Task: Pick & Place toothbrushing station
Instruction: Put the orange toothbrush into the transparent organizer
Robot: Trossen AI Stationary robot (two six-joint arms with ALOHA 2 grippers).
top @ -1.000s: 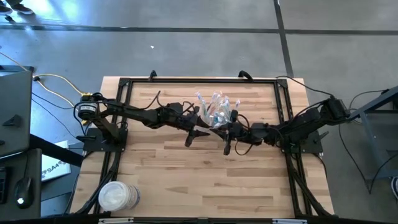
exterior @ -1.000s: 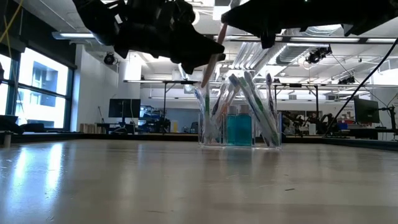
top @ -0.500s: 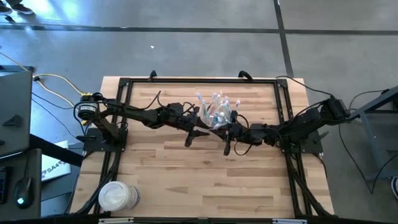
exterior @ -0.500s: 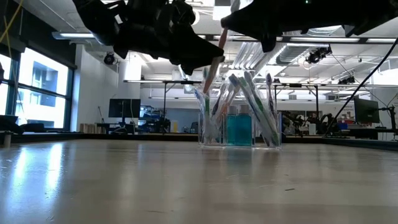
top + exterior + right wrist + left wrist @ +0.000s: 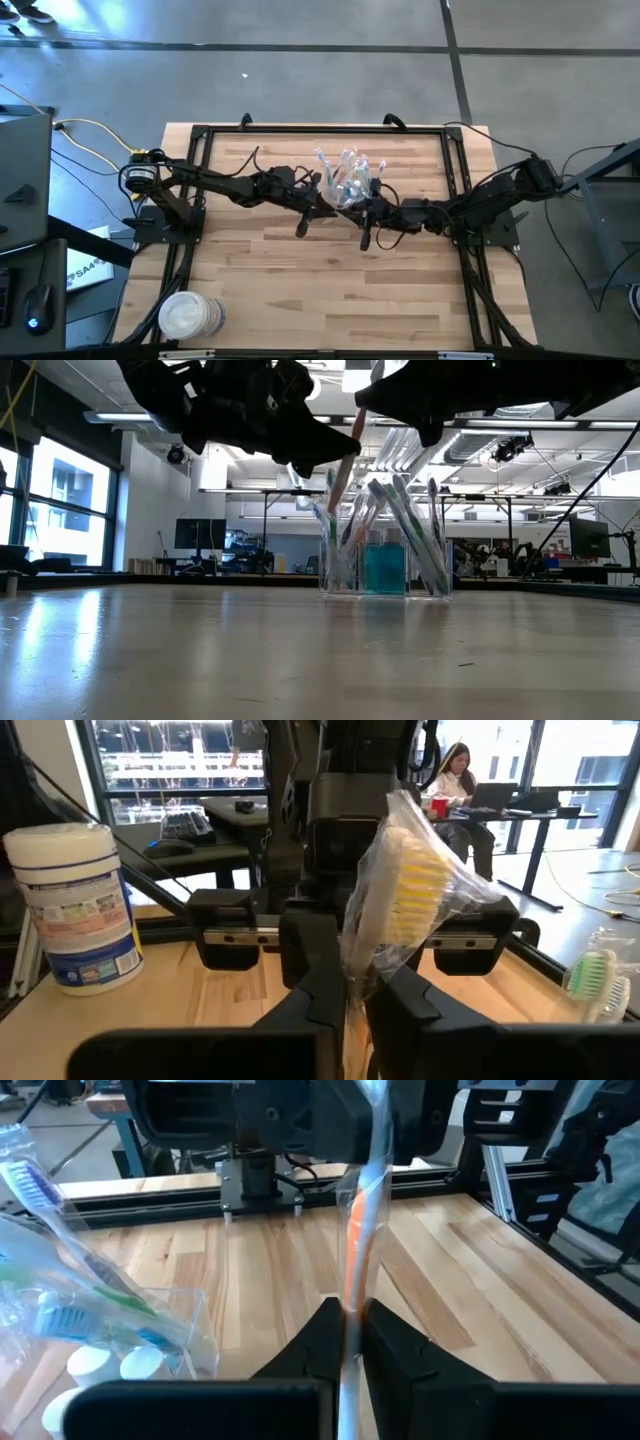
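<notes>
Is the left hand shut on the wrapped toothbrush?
Yes. The left hand pinches the wrapped orange toothbrush, fingers tight against it.

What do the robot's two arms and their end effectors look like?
Both arms are dark, slim and jointed, each with black cables along it. The left base carries a yellow cable. Each end effector has two black, wedge-shaped fingers.

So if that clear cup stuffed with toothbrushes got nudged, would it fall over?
Probably it could tip. The clear cup looks light and thin-walled, and the toothbrushes lean outward well above its rim, though much of the load sits low. Its flat base on the wooden table may let it slide first under a low, gentle push.
</notes>
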